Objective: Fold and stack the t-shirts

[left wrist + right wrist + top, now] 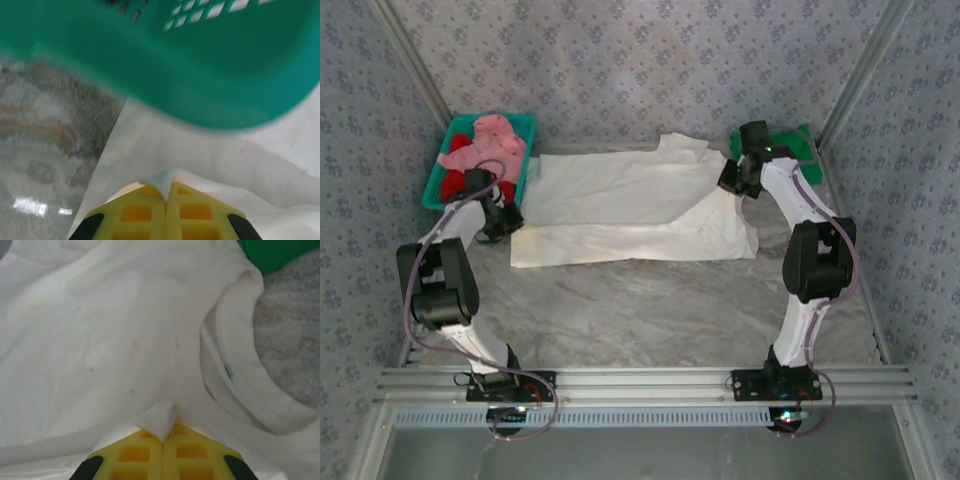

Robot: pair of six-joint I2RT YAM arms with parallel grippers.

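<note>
A large cream-white t-shirt (630, 205) lies partly folded across the back of the table. My left gripper (504, 222) sits at the shirt's left edge beside the basket. In the left wrist view that gripper (165, 192) is shut, a small peak of white cloth (210, 155) pinched between its yellow fingers. My right gripper (733, 183) is at the shirt's right end, near the collar (240, 385). There it (164, 436) is also shut on a pinch of the cream-white shirt (100, 330). A green t-shirt (790, 146) lies at the back right corner.
A teal basket (525, 125) at the back left holds a pink t-shirt (490, 140) and a red one (450, 185); its wall (210, 65) looms just ahead of the left gripper. Bare marble tabletop (640, 310) spreads in front. Patterned walls and metal posts enclose the area.
</note>
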